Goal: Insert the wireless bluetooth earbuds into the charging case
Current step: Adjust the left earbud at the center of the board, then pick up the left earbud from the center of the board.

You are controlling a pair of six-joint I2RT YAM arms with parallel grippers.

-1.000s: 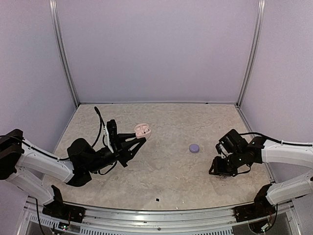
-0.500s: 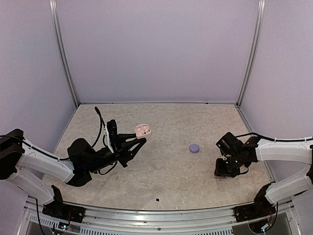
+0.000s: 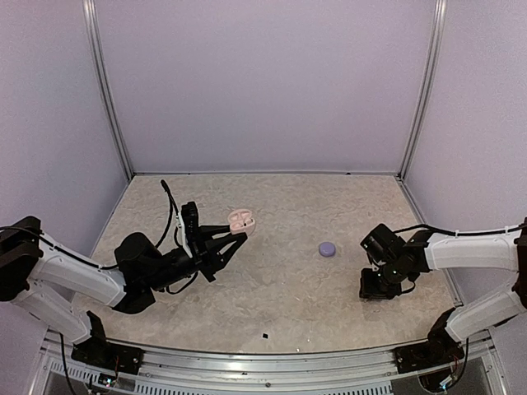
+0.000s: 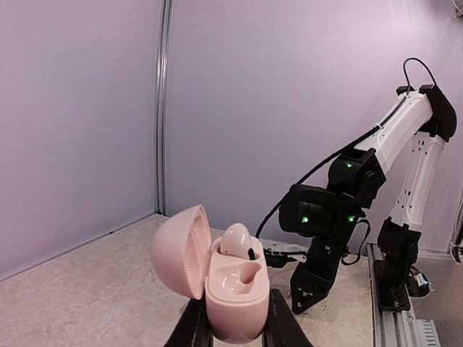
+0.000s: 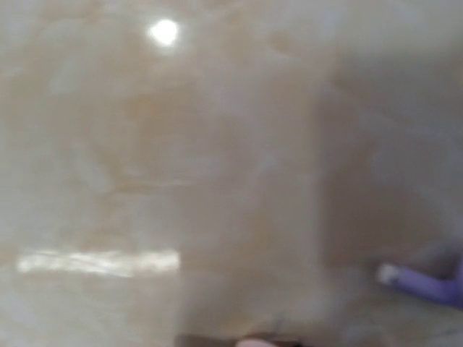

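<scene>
At the near edge runs an aluminium rail (image 3: 272, 366), and beyond it lies a mottled beige, stone-patterned table (image 3: 280, 304) with a tiny black speck (image 3: 265, 336) on it near the front. To the right, the right gripper (image 3: 377, 286) points down close over the table; whether its jaws stand apart cannot be told. Its wrist camera gives only a blur of the surface with a small lilac stemmed thing (image 5: 423, 283) at the lower right, too soft to name. To the left, the left gripper (image 3: 237, 231) is clamped on the pink charging case (image 4: 235, 289), held above the table with its lid (image 4: 177, 249) hinged wide open. One pale earbud (image 4: 235, 238) sits in the farther socket; the nearer socket is bare. Between the two grippers a round lilac case (image 3: 328, 248) lies shut on the table. Farthest off stand plain lilac walls (image 3: 263, 82) with metal posts (image 3: 109, 99) at the corners.
</scene>
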